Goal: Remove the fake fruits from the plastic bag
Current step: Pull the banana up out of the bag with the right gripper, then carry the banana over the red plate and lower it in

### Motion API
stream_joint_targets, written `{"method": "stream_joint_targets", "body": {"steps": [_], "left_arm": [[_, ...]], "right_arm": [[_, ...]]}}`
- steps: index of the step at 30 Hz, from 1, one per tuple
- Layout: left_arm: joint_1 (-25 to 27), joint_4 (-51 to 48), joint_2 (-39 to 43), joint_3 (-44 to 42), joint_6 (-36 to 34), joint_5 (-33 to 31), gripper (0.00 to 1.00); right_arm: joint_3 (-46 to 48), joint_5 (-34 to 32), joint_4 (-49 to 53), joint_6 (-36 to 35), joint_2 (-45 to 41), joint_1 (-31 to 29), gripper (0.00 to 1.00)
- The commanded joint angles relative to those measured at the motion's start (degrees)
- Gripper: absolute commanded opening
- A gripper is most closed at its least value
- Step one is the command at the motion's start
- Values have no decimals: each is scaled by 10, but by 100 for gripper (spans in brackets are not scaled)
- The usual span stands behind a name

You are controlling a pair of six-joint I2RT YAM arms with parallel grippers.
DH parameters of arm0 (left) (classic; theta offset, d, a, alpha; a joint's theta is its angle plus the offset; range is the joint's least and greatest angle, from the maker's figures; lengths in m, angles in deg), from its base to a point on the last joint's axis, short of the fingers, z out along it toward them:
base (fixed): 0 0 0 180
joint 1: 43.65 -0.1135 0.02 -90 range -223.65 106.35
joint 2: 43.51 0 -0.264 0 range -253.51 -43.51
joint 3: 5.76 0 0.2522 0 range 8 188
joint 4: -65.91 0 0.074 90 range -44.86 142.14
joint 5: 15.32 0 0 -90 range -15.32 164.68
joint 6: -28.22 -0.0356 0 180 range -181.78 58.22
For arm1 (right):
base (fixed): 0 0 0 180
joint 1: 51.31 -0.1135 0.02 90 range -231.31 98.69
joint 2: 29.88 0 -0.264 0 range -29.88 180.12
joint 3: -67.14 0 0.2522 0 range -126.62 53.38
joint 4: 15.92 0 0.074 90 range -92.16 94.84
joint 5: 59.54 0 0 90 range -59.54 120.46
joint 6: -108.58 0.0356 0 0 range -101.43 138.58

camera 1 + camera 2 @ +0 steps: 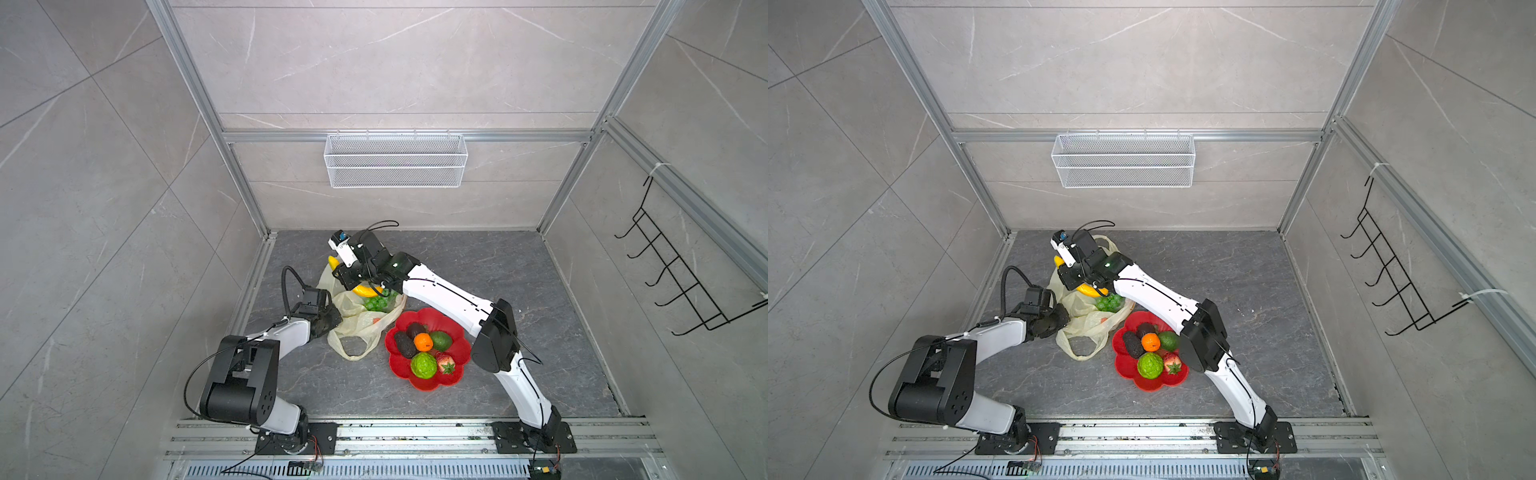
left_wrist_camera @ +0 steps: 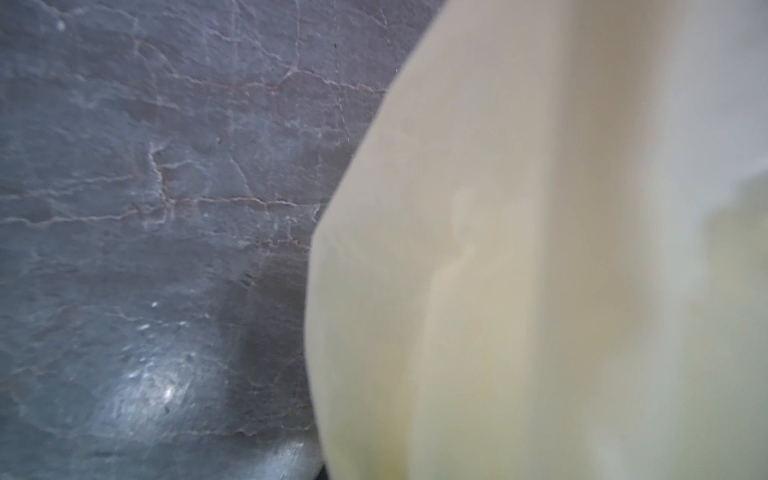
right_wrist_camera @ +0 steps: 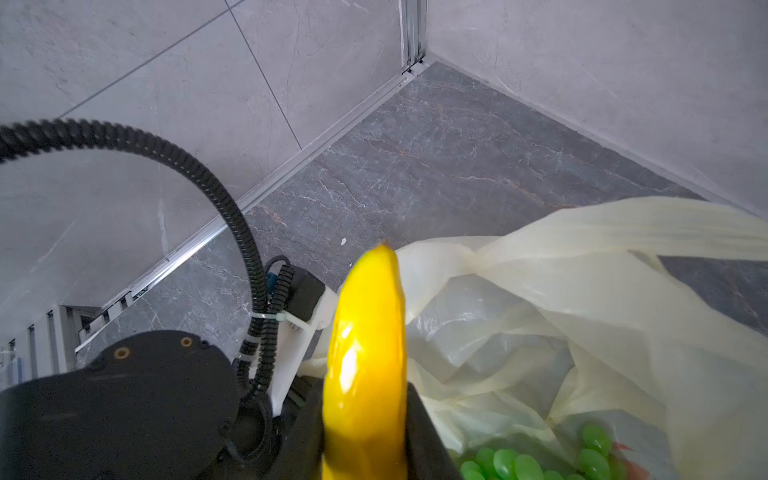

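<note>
Over the bag (image 1: 357, 322), the right gripper (image 3: 365, 419) clamps the banana (image 3: 365, 353) by its middle, with the grapes (image 1: 376, 302) lying inside the open bag below. At the bag's left edge the left gripper (image 1: 331, 321) is closed tight, though whether it pinches the film cannot be told. Beside the bag, the plate (image 1: 399, 365) holds an orange (image 1: 423, 341), avocados (image 1: 405, 345), a bumpy ball (image 1: 424, 365) and a strawberry (image 1: 446, 365).

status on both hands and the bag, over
Right hand shut on banana, over bag. Left hand shut on bag edge. Grapes inside. No obstruction seen.
</note>
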State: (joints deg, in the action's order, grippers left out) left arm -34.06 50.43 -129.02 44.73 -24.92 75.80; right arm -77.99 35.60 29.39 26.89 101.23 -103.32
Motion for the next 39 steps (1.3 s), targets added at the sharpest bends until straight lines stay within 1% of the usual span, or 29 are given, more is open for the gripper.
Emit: {"method": "stream_joint_targets", "body": {"steps": [1, 3, 8, 14, 20, 23, 29, 33, 39], "left_arm": [[-3, -16, 19, 5, -4, -19, 10], [-4, -19, 23, 5, -5, -23, 10], [-4, -26, 31, 6, -7, -31, 10], [-5, -28, 33, 6, -9, -34, 11], [-7, -28, 31, 7, -11, -35, 10], [-7, -27, 29, 7, -12, -33, 11], [-9, -28, 21, 9, -14, -34, 11], [-9, -26, 21, 9, -14, -32, 10], [-9, -24, 18, 9, -14, -29, 10]], "right_arm": [[32, -17, 35, 24, -53, 1, 23], [87, -30, 27, 27, -94, 1, 23], [260, -55, -7, 30, -221, 1, 24], [398, -81, -7, 47, -326, 10, 24], [510, -109, -5, 79, -395, 7, 24], [552, -140, -6, 93, -414, -12, 24], [624, -138, -13, 123, -441, -63, 24], [652, -138, -11, 146, -449, -93, 24], [698, -127, -56, 176, -447, -123, 24]]}}
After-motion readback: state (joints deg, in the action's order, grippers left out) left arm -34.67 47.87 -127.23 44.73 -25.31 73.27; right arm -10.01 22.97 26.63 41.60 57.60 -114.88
